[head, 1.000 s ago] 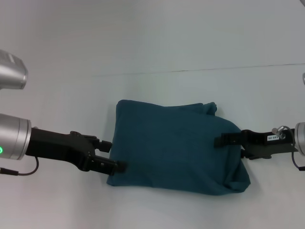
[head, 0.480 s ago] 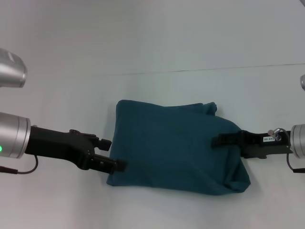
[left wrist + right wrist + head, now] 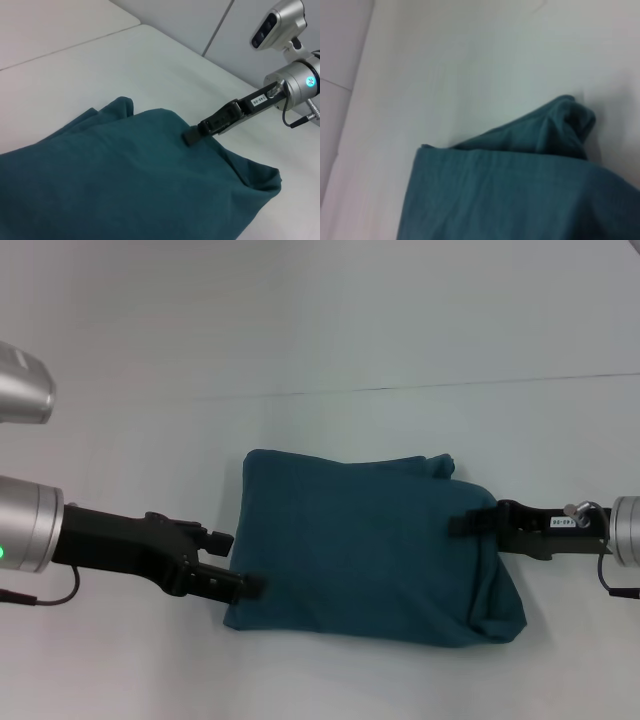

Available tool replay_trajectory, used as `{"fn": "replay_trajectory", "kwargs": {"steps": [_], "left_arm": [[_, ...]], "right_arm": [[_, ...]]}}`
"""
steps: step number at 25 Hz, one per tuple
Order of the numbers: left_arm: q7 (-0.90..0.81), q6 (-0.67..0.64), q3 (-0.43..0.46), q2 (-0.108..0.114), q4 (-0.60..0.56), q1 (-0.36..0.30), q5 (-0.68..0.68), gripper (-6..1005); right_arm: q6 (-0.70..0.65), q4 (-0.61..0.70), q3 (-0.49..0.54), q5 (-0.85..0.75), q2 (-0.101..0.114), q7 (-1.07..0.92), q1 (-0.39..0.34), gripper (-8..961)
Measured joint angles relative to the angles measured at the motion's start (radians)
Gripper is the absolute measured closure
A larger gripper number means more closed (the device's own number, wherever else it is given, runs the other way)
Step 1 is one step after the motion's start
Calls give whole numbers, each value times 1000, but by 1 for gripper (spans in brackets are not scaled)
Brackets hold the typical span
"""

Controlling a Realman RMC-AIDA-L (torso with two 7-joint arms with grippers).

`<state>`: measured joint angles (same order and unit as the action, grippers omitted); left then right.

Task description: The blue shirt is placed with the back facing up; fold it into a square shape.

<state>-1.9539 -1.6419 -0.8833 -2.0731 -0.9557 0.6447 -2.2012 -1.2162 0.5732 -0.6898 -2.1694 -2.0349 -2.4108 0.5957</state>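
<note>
Lying near the middle of the white table (image 3: 120, 430), already folded into a thick, roughly square bundle: the blue shirt (image 3: 360, 545), plain side up, no lettering showing. Looking close to finished, judging by the outline, with only tidying left — a rumpled lump of cloth poking out at the far right corner and a sagging, rounded fold bulging along the right edge. Appearing soft and matte, a heavy cotton knit, with stacked layers giving puffy edges rather than crisp creases. Resting at the near left corner of the bundle: the left gripper (image 3: 240, 562), fingers spread apart, the lower one touching the cloth's edge, nothing pinched between them. Reaching in from the other side: the right gripper (image 3: 462, 524), fingers half open and closing and tip lying on the upper layer beside the right edge; impossible to tell whether any fabric is caught between them. Contrasting with the limp fabric: a smooth, pale, hard tabletop, bare around the bundle.
</note>
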Motion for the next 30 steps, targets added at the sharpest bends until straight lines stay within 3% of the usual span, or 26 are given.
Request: {"fn": "replay_trajectory", "kwargs": {"steps": [7, 15, 17, 22, 30], "left_arm": [[0, 0, -1, -1, 0, 0, 0, 94], [0, 1, 0, -2, 0, 0, 0, 94], [1, 1, 0, -3, 0, 1, 0, 94], [3, 2, -1, -5, 0, 3, 0, 95], [5, 16, -5, -8, 0, 3, 0, 95]], "right_arm": [[-12, 26, -1, 10, -8, 74, 5, 675], [-43, 198, -2, 16, -46, 140, -1, 854], [-46, 212, -6, 22, -41, 143, 8, 895], [-36, 208, -20, 17, -31, 165, 34, 895], [83, 130, -94, 12, -10, 166, 58, 894]]}}
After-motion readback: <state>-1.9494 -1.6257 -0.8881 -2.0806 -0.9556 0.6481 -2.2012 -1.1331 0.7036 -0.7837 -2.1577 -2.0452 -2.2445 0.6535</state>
